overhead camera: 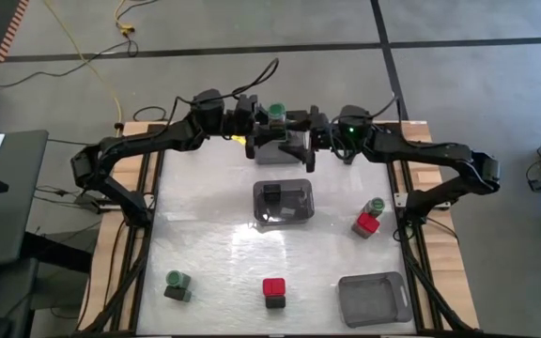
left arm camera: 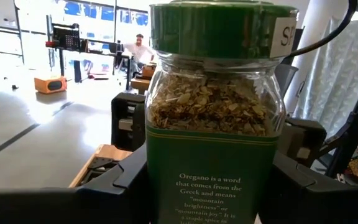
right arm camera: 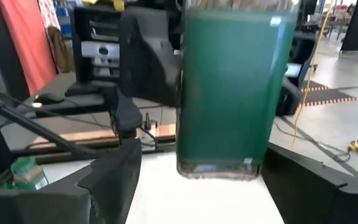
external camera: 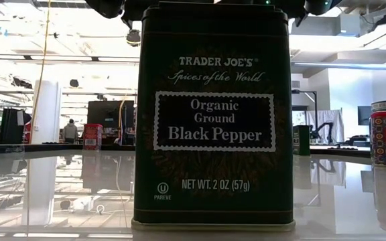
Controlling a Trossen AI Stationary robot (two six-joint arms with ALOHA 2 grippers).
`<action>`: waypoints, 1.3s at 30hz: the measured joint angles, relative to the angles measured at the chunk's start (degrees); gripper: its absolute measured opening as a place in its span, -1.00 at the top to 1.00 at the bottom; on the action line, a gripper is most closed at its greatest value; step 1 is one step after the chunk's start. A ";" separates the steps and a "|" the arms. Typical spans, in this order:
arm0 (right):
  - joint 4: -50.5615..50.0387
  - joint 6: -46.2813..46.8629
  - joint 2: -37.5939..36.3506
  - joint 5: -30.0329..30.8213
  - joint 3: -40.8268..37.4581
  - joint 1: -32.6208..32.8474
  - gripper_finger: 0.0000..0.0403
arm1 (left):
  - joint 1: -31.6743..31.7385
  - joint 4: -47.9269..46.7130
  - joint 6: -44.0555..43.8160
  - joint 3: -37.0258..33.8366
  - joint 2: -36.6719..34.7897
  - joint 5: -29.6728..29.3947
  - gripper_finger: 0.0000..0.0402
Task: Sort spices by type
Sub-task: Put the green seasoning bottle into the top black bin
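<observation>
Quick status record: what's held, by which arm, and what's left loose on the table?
held: oregano jar, green cap, above the table's far edge
left end effector: shut on the jar
right end effector: facing the jar, fingers either side, contact unclear
middle bin: black tins inside
near-right bin: looks empty
loose: two green-capped jars, two red-capped

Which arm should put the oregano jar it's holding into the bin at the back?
Left, probably. The left gripper grips the oregano jar over the back bin, while the right gripper fingers stand open beside it.
</observation>
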 joint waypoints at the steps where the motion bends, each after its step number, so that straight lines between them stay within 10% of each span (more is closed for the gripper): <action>1: 0.65 0.18 0.00 -0.02 0.00 -0.02 -0.71 | -0.15 0.00 -0.01 0.00 0.00 0.00 -0.01; 20: 0.79 1.21 -0.04 -0.37 -0.02 0.03 -0.07 | -2.69 -0.17 3.63 0.00 0.02 -1.53 -0.01; 39: -3.47 1.18 -0.37 -1.01 -0.09 -2.76 -0.08 | -2.60 -3.72 1.45 0.11 0.11 -4.52 -0.27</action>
